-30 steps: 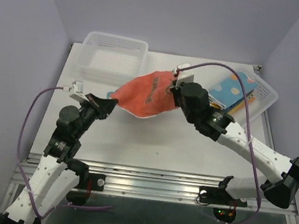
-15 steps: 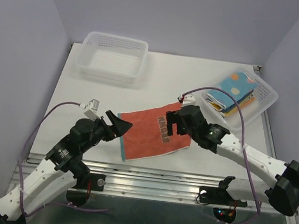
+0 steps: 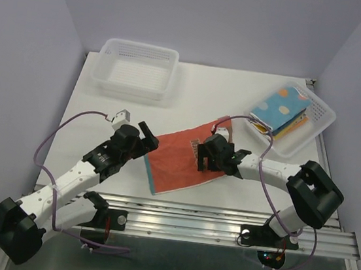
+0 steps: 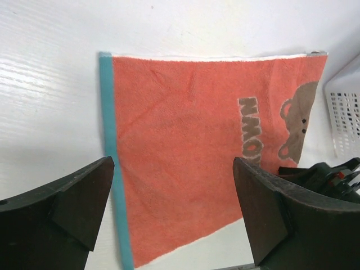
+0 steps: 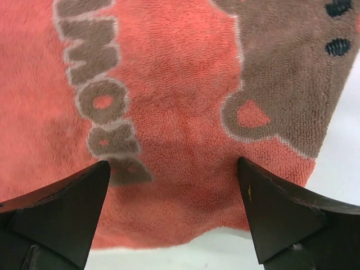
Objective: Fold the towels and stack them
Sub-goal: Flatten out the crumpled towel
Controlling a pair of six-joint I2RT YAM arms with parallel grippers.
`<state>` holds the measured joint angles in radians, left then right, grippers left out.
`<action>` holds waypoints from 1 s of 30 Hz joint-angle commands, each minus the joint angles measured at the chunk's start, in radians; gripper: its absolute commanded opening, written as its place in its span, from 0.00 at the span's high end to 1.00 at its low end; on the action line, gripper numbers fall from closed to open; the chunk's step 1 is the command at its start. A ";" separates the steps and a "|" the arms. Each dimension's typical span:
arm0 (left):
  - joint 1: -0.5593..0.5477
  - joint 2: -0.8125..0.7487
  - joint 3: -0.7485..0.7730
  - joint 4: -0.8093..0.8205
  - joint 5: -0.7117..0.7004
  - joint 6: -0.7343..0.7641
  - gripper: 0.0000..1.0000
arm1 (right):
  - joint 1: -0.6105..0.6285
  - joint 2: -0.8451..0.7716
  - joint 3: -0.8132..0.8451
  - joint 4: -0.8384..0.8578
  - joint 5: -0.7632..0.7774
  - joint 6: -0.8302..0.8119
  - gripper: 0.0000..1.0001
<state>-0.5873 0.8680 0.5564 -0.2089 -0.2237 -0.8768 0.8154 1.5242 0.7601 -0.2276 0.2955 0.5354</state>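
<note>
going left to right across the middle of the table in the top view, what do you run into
left gripper → red-orange towel, lying flat → right gripper, over the towel's right part → white basket holding folded towels. The empty basket at the far side overlaps the left gripper's span, so it is left out.

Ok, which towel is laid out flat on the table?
The red-orange bear-print towel, spread open; the other towels sit piled in the right-hand basket.
</note>
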 commanded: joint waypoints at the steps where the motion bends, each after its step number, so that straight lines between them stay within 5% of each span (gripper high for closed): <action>1: 0.049 0.012 0.042 0.025 -0.049 0.036 0.01 | -0.082 0.102 0.062 0.089 -0.010 -0.038 0.00; 8: 0.145 0.011 0.013 0.017 0.004 0.073 0.01 | -0.183 0.225 0.249 0.160 -0.019 -0.453 0.00; 11: 0.171 0.006 -0.007 0.022 0.026 0.076 0.01 | -0.183 0.200 0.370 0.096 -0.030 -0.509 0.00; 16: 0.221 0.009 -0.046 0.051 0.053 0.085 0.01 | -0.135 0.050 0.322 0.082 -0.213 -0.407 0.00; 19: 0.254 0.019 -0.052 0.049 0.064 0.094 0.01 | 0.060 0.004 0.248 0.076 -0.118 -0.347 0.00; 30: 0.284 0.017 -0.072 0.080 0.090 0.117 0.01 | 0.373 0.166 0.297 -0.028 -0.058 -0.178 0.00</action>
<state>-0.3119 0.8902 0.4923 -0.1604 -0.1352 -0.7860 1.1435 1.6268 1.0046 -0.1864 0.1741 0.3050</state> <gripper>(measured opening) 0.986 0.999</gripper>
